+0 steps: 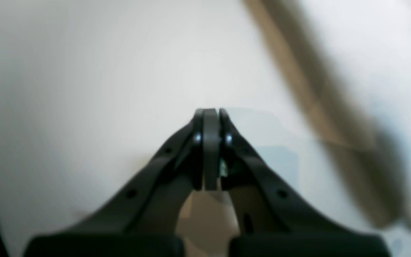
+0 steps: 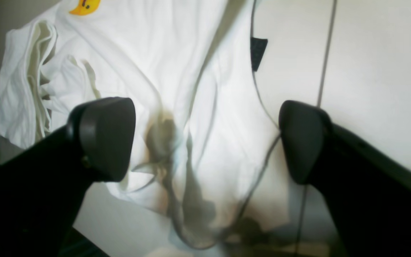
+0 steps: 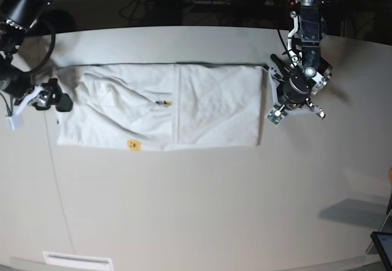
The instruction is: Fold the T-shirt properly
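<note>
The white T-shirt (image 3: 184, 105) lies flat as a long folded rectangle across the table. A small yellow print (image 3: 133, 144) shows near its front edge. My right gripper (image 3: 58, 97) hovers at the shirt's left end. In the right wrist view the gripper (image 2: 203, 137) is open, with wrinkled cloth (image 2: 198, 89) and a black tag (image 2: 258, 51) below its fingers (image 2: 105, 135). My left gripper (image 3: 274, 78) is at the shirt's right edge. In the left wrist view it (image 1: 211, 110) is shut over a blurred white surface. No cloth is pinched.
The pale table (image 3: 202, 209) stretches toward the camera, with a thin seam line (image 3: 58, 191) on its left part. A dark tablet corner (image 3: 383, 246) sits at the bottom right, a white strip (image 3: 76, 260) at the bottom left. Cables and gear crowd the far side.
</note>
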`<state>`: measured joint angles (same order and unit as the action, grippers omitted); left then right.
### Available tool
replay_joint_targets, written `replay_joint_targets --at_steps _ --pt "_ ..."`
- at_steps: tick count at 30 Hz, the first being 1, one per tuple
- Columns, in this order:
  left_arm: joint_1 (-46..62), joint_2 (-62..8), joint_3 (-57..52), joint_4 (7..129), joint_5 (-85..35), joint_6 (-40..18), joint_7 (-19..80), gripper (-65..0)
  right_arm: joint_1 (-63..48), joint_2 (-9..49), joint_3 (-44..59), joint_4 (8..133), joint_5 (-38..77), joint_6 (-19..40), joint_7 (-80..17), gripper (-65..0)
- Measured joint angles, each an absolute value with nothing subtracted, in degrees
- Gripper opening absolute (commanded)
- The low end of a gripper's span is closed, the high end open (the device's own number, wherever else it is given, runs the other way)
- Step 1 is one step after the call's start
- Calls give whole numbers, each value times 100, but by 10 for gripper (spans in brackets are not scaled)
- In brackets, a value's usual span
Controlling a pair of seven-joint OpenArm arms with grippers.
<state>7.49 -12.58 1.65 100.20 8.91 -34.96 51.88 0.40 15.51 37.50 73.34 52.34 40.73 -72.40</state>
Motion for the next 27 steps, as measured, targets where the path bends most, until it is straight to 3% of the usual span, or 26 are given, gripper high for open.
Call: replay_joint_targets --at_steps 18,23,27 --pt "607 -1177 263 9988 886 -3511 5186 -650 -1 1310 3409 7371 5415 4119 -7094 -46" --pt "633 -1142 268 9979 880 -3514 5186 -650 -8 1304 3398 7369 5341 4112 -7140 -216" --pt "635 -1142 263 9979 880 -3516 5188 -650 -19 1288 3382 7358 5280 4101 -7164 -287"
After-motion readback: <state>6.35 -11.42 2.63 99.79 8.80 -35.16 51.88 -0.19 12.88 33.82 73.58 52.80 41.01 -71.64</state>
